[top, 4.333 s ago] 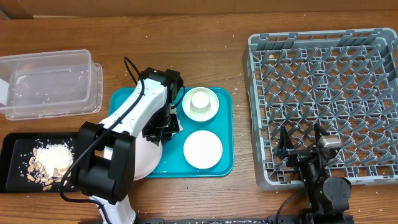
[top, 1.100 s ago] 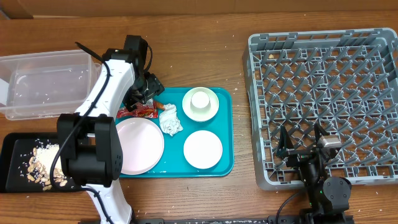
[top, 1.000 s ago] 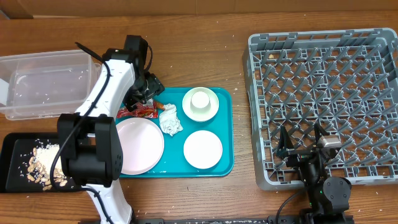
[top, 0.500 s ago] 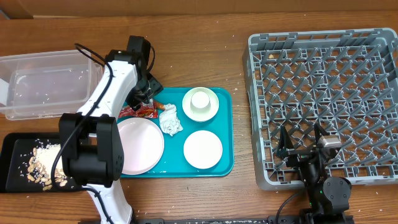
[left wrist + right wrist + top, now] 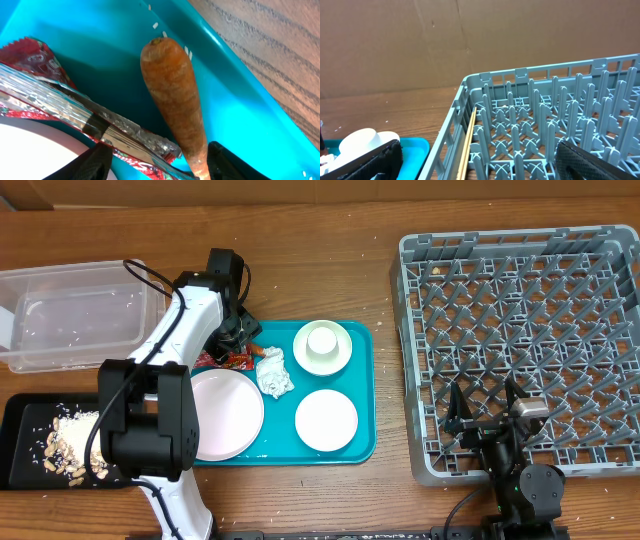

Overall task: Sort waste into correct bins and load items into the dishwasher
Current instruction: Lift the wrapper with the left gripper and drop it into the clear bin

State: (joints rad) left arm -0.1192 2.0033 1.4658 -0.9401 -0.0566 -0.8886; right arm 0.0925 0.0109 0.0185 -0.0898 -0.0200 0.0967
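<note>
one left end effector angled down, fingers astride carrot stick

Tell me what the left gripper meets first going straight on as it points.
Probably the thin end of the carrot stick and the red wrapper beside it, then the teal tray; depth unclear.
</note>
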